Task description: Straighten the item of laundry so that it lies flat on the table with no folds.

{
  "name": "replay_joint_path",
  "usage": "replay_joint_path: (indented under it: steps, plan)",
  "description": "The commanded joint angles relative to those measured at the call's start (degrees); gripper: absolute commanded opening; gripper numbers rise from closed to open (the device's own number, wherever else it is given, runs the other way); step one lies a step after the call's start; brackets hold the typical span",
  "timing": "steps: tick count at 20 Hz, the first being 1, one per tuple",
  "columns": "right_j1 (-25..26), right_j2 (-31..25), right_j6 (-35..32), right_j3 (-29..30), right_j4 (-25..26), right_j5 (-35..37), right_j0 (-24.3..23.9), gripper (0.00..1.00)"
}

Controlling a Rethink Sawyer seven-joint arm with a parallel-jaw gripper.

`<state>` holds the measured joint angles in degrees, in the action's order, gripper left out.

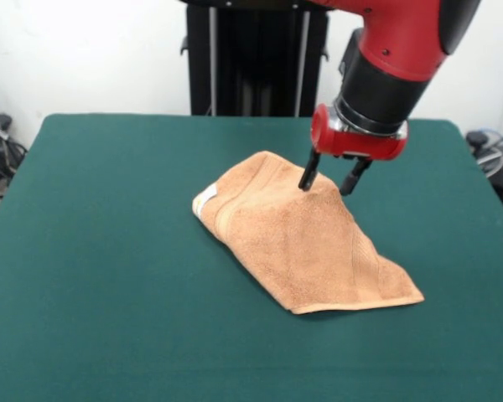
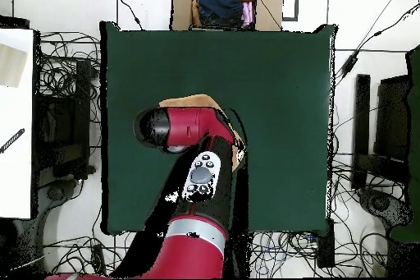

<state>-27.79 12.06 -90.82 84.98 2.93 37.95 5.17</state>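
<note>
Peach-orange towel (image 1: 298, 239) lies folded and rumpled near the middle of the green table (image 1: 109, 251). The gripper (image 1: 329, 182) hovers at its far edge, jaws apart, both fingers above the cloth.

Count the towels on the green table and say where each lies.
1. A peach-orange towel lies folded near the middle of the table, under the open gripper. In the overhead view the arm hides most of it.

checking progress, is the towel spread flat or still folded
Still folded: the towel lies doubled over in a rough triangle on the table, its top peaked under the open gripper.
</note>
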Motion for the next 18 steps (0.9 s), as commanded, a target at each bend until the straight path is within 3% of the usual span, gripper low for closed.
replay_joint_path:
  steps: [1,18]
  plan:
    - [1.4,0.1,-13.8,1.0,-0.9,-3.1,0.1,1.00]
    - [2.8,2.0,-14.1,-0.6,-0.7,-3.6,1.3,1.00]
